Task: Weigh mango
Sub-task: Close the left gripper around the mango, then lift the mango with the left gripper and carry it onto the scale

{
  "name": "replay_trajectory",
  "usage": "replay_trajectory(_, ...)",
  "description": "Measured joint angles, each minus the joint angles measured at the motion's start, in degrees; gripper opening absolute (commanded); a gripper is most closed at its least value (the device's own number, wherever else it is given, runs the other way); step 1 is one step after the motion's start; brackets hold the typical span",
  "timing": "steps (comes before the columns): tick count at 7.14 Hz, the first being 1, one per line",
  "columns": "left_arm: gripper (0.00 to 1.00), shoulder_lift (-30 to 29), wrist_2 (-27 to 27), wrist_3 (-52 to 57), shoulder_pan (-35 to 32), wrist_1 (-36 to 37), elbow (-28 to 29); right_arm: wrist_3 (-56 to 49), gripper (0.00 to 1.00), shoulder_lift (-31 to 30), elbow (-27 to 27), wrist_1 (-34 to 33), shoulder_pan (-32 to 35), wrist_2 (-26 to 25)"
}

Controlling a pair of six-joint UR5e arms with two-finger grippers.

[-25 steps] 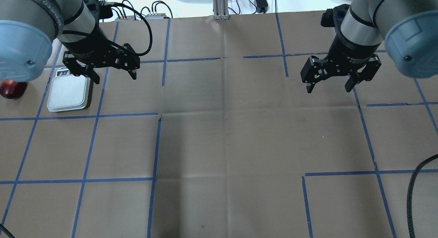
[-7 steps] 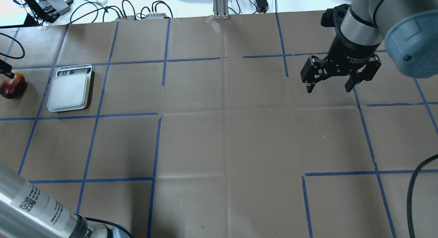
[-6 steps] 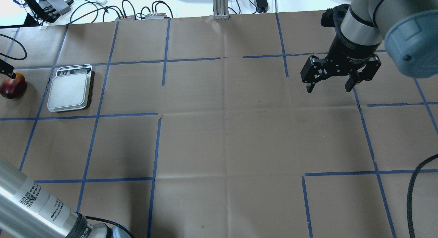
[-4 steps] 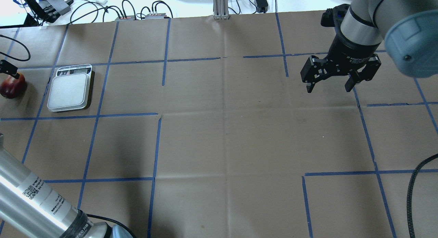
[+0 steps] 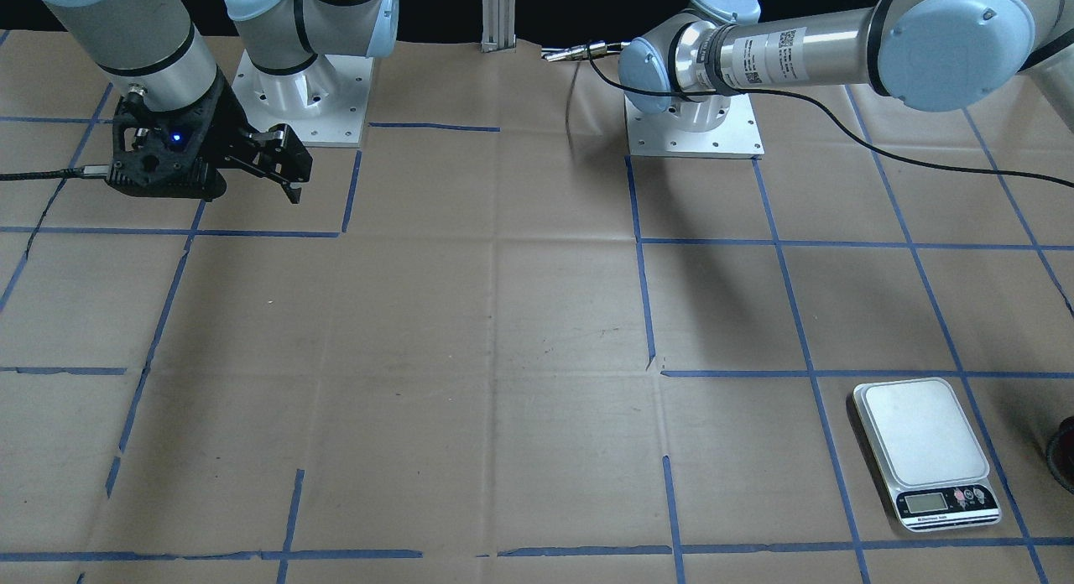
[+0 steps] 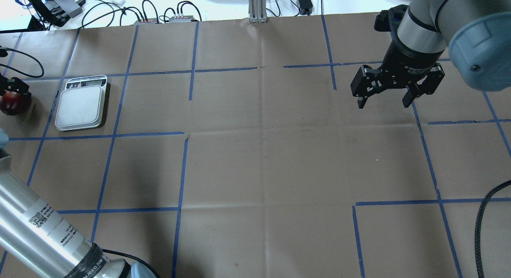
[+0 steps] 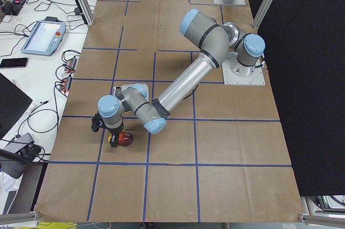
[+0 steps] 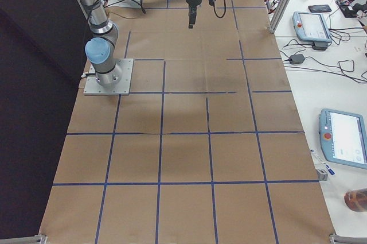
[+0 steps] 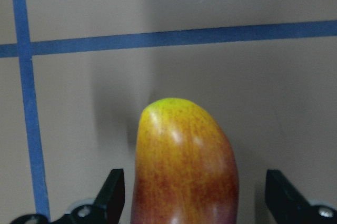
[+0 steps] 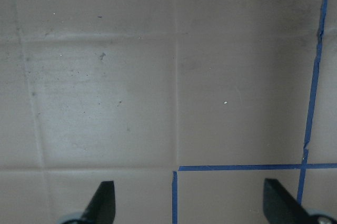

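Mango [image 9: 184, 161] was found lying on the desk [image 6: 263, 150] left of the kitchen scale [image 6: 82, 108], straddled without contact by the spread left gripper [image 9: 196, 198]; the right gripper [image 6: 383, 105] was held open, empty.

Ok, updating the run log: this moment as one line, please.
phase: pre-grasp | left jaws: open, flanking mango on table | right jaws: open, holding nothing | scale: nothing on it

The mango [image 9: 184, 166] between the left claw's [image 9: 195, 184] matt black fingers [image 9: 113, 187] has smooth, glossy skin. Beneath the claw, the surface [image 6: 259, 158] is matt brown paper, creased. Beside it, the scale's [image 6: 80, 108] platform looks pale and matt.
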Motion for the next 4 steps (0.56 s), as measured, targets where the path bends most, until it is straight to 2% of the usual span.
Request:
replay_trajectory(3,0.52,0.8,0.2,-0.1,0.0,-0.4,0.4,0.0,1.00,0.0,0.0,0.0,0.0,0.0)
replay_trajectory(4,0.49,2.3,0.4,-0.4,-0.2,-2.9,1.4,0.0,1.00,0.0,0.0,0.0,0.0,0.0)
